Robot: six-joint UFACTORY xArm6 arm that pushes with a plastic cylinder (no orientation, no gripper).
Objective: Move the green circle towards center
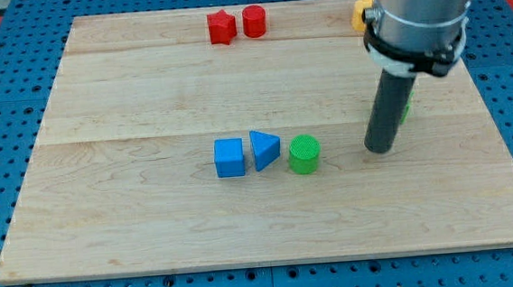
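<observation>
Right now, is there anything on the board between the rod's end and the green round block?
No. In the camera view, only bare wood lies between my tip and the green circle, which sits to the tip's left.

The board is pale wood grain over a blue pegboard. The circle is green, cube and triangle blue, two top blocks red

My arm runs off the view's top edge and hides most of a yellow block, so I cannot make out its shape. Just behind my rod, only a green sliver shows, its shape unreadable.
</observation>
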